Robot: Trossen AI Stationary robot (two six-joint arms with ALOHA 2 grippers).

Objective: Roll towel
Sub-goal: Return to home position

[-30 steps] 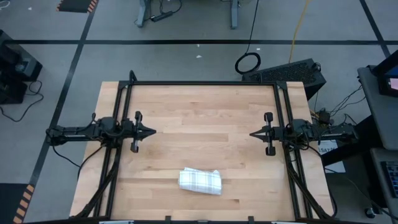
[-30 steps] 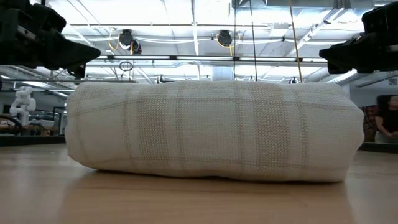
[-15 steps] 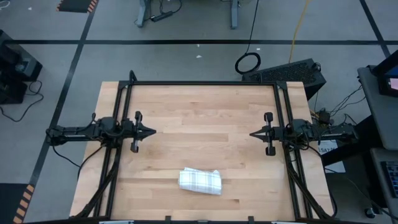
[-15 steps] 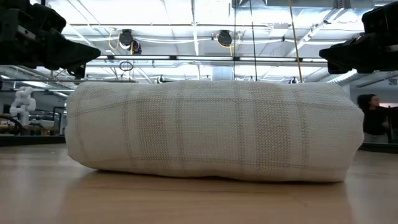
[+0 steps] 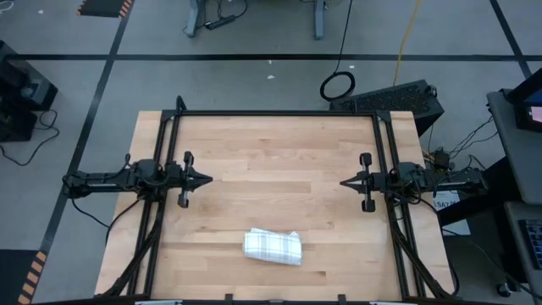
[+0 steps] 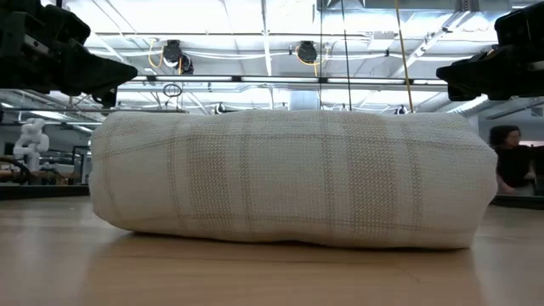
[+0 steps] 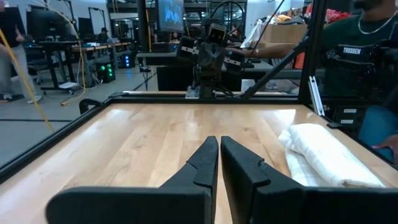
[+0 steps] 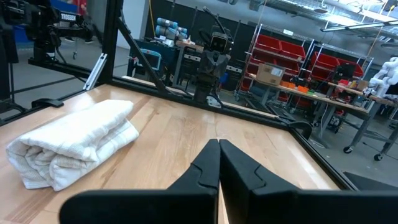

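1. While the towel lay rolled up near the middle of the worktop's near edge, neither gripper touched it.
2. The left gripper sat at the left side, fingers closed, holding nothing.
3. The right gripper sat at the right side, fingers closed, holding nothing, facing the left gripper.

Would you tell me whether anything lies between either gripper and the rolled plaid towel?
Nothing visible does. Only bare light wooden table separates the rolled white plaid cloth towel from the left gripper and the right gripper, both shut, out at the table's sides.
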